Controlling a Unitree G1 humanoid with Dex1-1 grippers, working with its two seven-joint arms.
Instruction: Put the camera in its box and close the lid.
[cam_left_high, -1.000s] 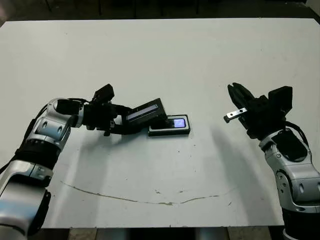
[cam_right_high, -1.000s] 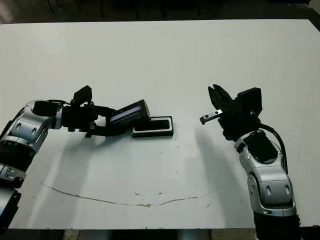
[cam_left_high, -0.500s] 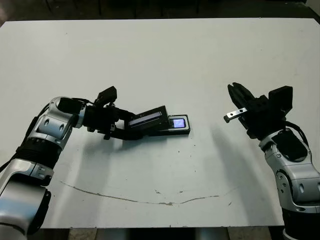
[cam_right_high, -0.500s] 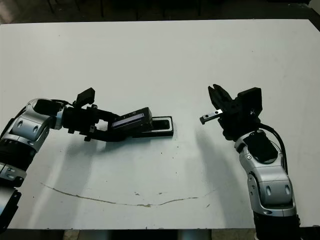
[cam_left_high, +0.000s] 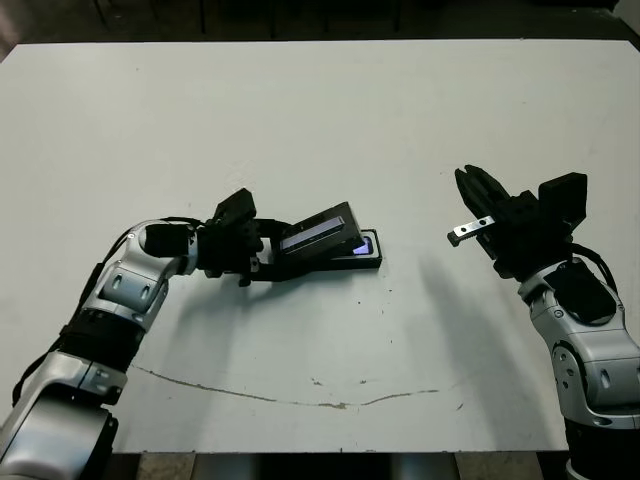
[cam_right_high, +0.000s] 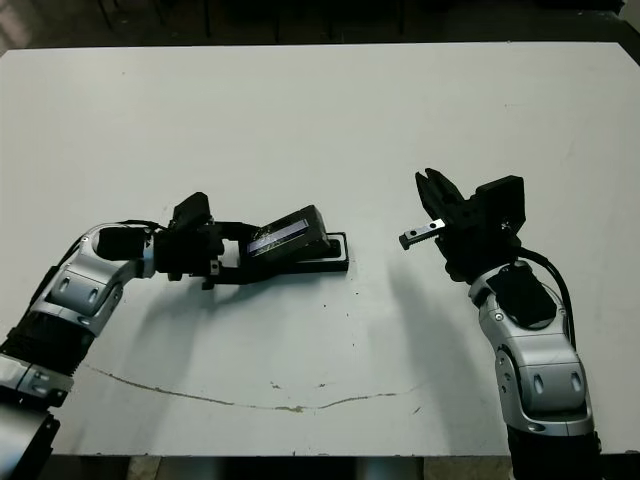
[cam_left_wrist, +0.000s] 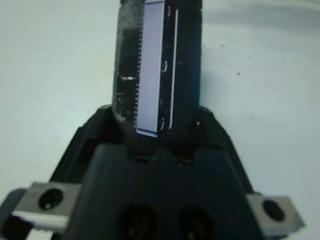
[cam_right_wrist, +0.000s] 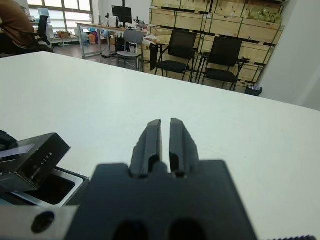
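My left gripper (cam_left_high: 270, 252) is shut on the near end of the lid (cam_left_high: 318, 232), a black panel with a pale silvery stripe. The lid hangs tilted over the box (cam_left_high: 368, 258), its far end raised. It covers most of the box. The camera (cam_left_high: 367, 246) lies inside the box, and only its bluish-white patch shows past the lid's edge. The left wrist view shows the lid (cam_left_wrist: 155, 65) held straight ahead. My right gripper (cam_left_high: 466, 181) hovers well to the right of the box, shut on nothing, fingers (cam_right_wrist: 150, 140) pressed together.
A thin brownish line (cam_left_high: 300, 398) runs across the white table (cam_left_high: 320, 110) near its front edge. Beyond the table in the right wrist view stand black chairs (cam_right_wrist: 200, 55), desks and stacked crates, with a person (cam_right_wrist: 17, 30) seated at the far side.
My left arm has slid right, carrying the lid from beside the box to over it, hiding most of the camera. The right arm has not moved.
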